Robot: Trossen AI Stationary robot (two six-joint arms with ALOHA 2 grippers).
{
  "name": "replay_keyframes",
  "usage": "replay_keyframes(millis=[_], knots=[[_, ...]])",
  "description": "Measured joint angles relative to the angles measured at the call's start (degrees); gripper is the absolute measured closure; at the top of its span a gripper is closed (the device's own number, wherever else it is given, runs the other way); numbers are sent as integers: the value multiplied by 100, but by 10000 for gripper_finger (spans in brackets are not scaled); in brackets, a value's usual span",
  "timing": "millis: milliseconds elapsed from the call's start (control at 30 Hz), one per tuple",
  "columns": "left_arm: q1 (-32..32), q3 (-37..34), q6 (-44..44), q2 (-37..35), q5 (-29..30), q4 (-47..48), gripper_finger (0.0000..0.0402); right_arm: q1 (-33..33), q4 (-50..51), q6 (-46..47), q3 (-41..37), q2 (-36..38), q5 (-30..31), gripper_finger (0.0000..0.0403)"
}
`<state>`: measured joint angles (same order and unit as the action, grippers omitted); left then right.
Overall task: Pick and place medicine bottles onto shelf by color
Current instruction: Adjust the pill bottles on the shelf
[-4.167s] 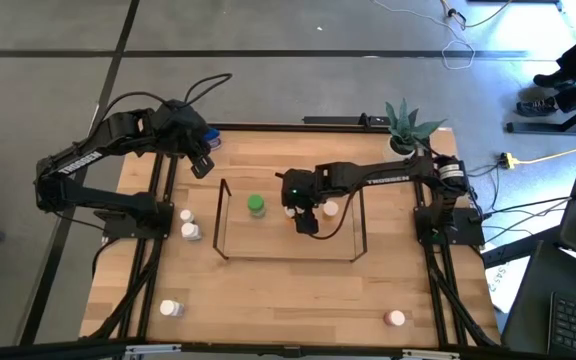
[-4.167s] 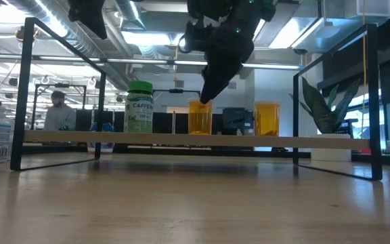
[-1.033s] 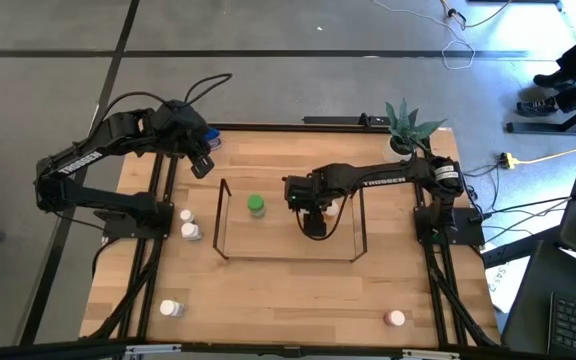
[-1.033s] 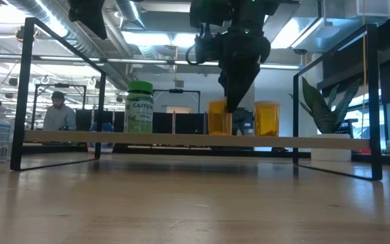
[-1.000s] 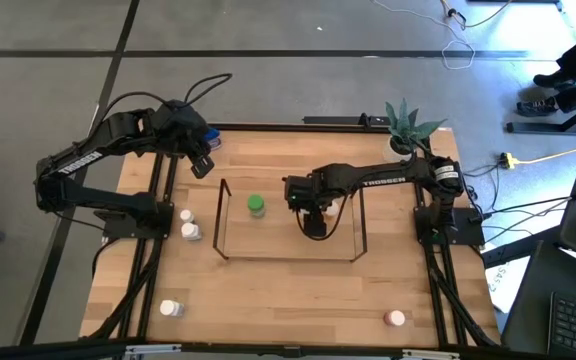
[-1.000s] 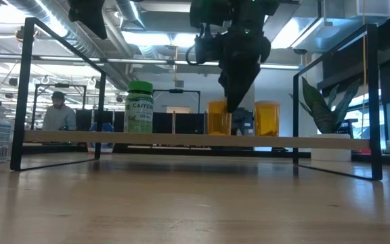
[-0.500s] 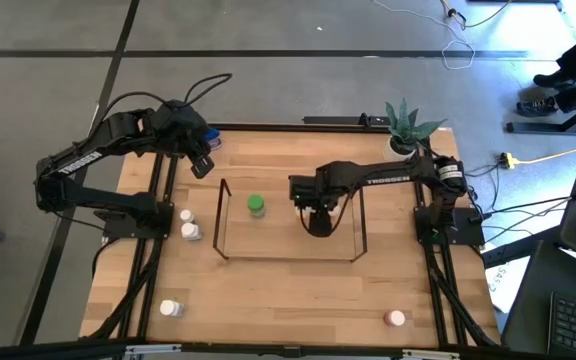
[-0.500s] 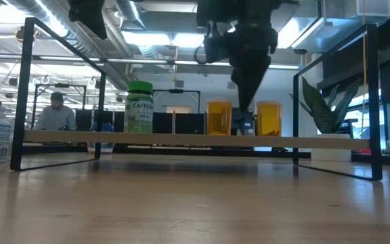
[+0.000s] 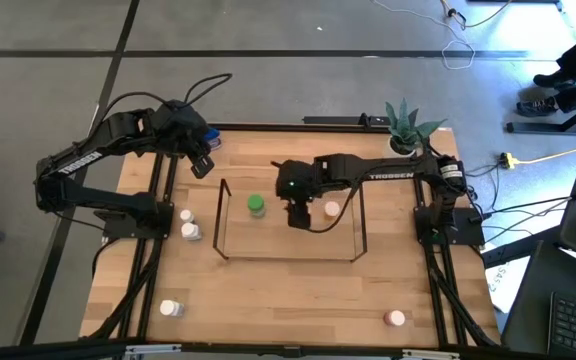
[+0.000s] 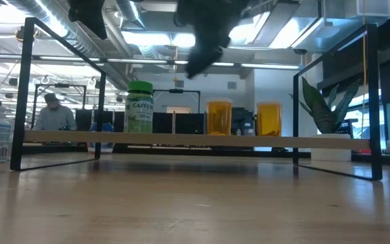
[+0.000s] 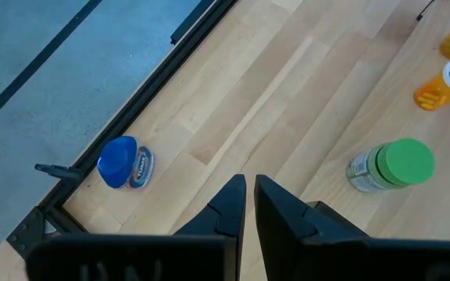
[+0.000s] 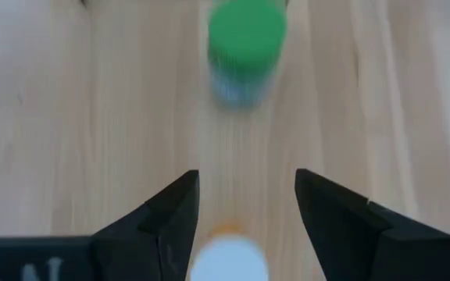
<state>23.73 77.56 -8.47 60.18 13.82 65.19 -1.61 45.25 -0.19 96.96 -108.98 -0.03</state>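
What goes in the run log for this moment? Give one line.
right claw: open, empty, above shelf | left claw: shut, parked far-left | on shelf: green-capped bottle, two orange bottles

The table [image 9: 268, 290] is pale wood with a smooth, matt plank grain. The shelf [image 10: 26, 81] is thin black metal wire carrying a light wood board. Just ahead of the right hand [image 12: 244, 211], whose fingers look like matt black plastic, stands a bottle with a smooth green plastic cap [image 12: 247, 35]. Two bottles [image 10: 219, 117] on the shelf are translucent amber plastic.
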Motion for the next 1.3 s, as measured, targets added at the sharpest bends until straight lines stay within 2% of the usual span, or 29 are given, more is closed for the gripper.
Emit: replay_keyframes(millis=[267,600,1300], knots=[[0,-2,-15,0,0,0,376,-171,-1152,-41,-255,-67,-2,189],[0,-2,-13,0,-1,1,376,-201,-1366,-245,-284,-543,2,189],[0,-2,13,2,-151,37,376,-208,-2532,-482,-275,-1278,140,189]])
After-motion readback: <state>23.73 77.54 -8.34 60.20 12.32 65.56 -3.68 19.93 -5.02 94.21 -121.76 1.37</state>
